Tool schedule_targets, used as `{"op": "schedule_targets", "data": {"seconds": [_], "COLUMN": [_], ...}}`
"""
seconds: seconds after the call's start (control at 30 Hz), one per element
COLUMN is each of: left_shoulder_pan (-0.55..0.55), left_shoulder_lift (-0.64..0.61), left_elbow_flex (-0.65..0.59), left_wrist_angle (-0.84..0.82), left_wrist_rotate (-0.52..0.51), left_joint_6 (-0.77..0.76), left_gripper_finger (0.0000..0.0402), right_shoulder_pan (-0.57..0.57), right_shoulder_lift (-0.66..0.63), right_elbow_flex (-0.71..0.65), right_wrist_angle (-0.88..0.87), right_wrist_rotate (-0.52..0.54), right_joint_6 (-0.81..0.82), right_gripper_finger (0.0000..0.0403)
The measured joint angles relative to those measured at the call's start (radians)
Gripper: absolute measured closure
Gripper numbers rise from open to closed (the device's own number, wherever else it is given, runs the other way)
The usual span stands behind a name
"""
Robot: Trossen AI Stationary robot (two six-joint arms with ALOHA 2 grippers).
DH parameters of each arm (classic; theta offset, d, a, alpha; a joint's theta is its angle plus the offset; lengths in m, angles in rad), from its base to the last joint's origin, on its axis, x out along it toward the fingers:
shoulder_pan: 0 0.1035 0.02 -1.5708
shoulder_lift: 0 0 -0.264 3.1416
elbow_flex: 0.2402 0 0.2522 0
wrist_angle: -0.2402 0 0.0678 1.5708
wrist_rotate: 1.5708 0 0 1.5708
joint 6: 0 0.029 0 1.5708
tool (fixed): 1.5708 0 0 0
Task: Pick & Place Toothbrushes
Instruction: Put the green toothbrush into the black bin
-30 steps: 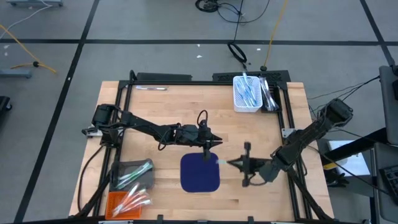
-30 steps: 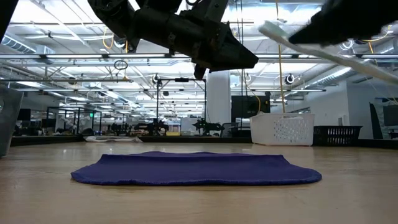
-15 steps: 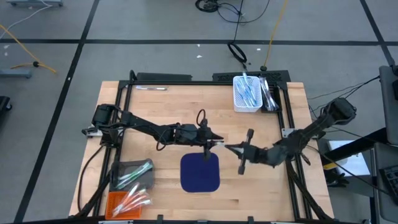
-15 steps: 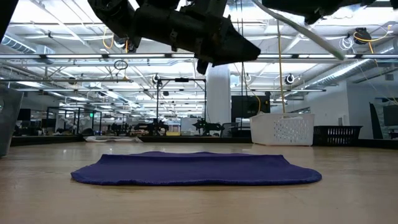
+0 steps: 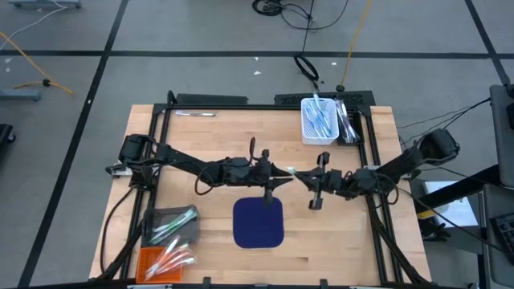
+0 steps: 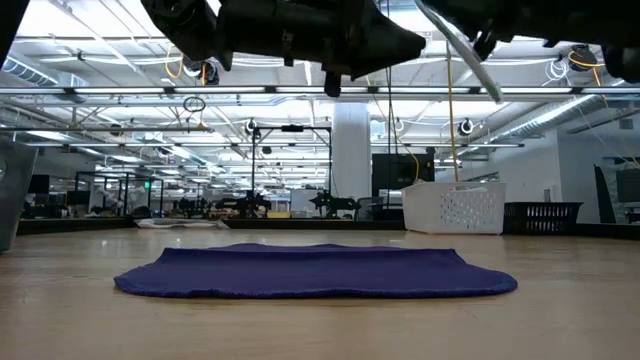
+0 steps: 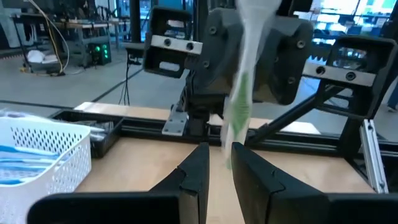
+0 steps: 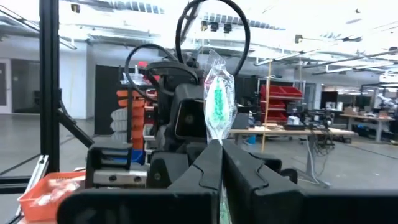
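Note:
A green toothbrush in a clear wrapper is held above the table between the two arms. It also shows in the high view and the low view. My right gripper is shut on it and reaches in from the table's right. My left gripper faces it from the left, open, with the toothbrush just in front of its fingertips. Both hang above the far edge of the navy mat. My right gripper pinches the wrapped toothbrush between its two fingers, steeply upright, from the table's right. It sticks out above and below the fingertips. The toothbrush is lifted clear of the table and slants in the low view. My left gripper: the toothbrush is just in front of its fingers; whether they touch it, I cannot tell.
A white basket of blue-and-white toothbrushes stands at the far edge, beside a black tray. At the near left are a grey tray with green toothbrushes and an orange tray with pink ones. The mat lies flat.
My right gripper has risen and moved toward the table's far edge and left, carrying the toothbrush up to my left gripper and turning so the toothbrush stands steeply upright in front of it. My left gripper has shifted slightly toward the far edge. The mat has stayed still.

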Motion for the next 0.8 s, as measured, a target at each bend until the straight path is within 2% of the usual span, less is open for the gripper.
{"op": "schedule_targets", "data": {"seconds": [0.13, 0.5, 0.8], "left_shoulder_pan": [0.0, 0.001, 0.004], "left_shoulder_lift": [0.0, 0.004, 0.108], "left_elbow_flex": [0.0, 0.0, 0.019], "left_wrist_angle": [0.015, 0.058, 0.188], "left_wrist_rotate": [0.0, 0.0, -0.001], "left_joint_6": [-0.003, -0.004, -0.006], "left_gripper_finger": [0.0334, 0.0334, 0.0334], "right_shoulder_pan": [-0.041, -0.072, -0.082], "right_shoulder_lift": [0.012, 0.012, 0.012], "right_elbow_flex": [0.01, 0.012, 0.012], "right_wrist_angle": [0.002, 0.002, 0.0], "right_wrist_rotate": [-0.058, -0.087, -0.087], "right_joint_6": [0.02, 0.028, 0.043], "right_gripper_finger": [0.0403, 0.0403, 0.0403]}}
